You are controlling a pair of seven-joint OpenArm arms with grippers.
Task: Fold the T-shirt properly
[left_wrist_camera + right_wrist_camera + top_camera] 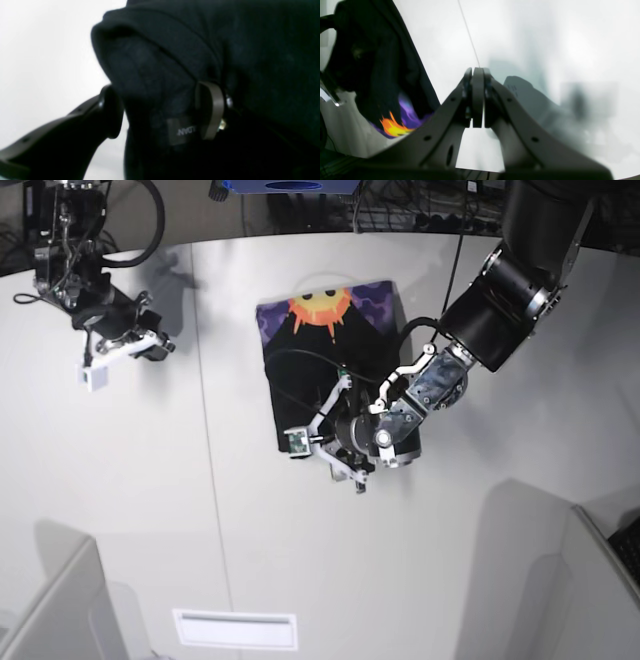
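Left wrist view showed the left end effector (160, 110) open around a thick bunched fold of the T-shirt (225, 50). The right end effector (477, 97) was pressed together, empty, well apart from the cloth. The T-shirt (325, 360) lay partly folded mid-desk (150, 500), sun print showing at its far end. Judged soft, light and limp; best gripped at hems or corners, through all layers.

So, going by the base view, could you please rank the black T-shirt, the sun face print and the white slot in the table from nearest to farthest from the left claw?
1. The large black cloth T-shirt: between the open jaws of the left claw, at its near edge.
2. The orange-yellow sun face print: at the shirt's far end, beyond the claw.
3. The white rectangular slot: at the table's near edge, farthest.
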